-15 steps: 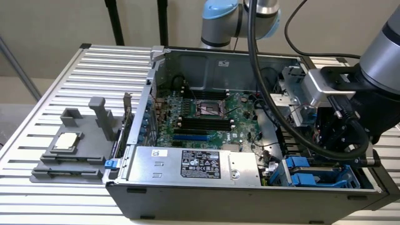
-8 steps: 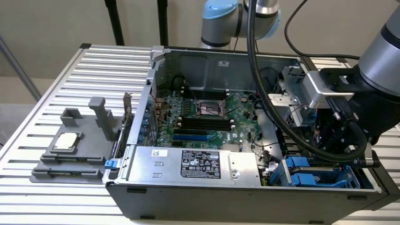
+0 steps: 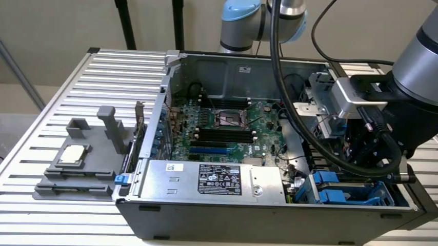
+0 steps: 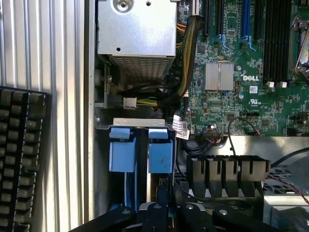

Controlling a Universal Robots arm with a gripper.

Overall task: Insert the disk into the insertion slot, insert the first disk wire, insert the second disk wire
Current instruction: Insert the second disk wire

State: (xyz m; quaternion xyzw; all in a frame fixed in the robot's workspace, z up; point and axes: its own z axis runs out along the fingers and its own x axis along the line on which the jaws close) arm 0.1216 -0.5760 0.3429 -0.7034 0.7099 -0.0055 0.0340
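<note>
Presently we find the gripper low over the insertion slot in the case corner beside the power-supply box; its fingers look nearly clenched on something dark, which we cannot identify; blue carrier tabs suggest the disk stands seated edgewise; its label and wires remain hidden.

Green motherboard beside silver power-supply box; black keyboard outside case.

Silver-grey arm with pale blue joint caps, thick black cables, silver wrist bracket, black hand.
</note>
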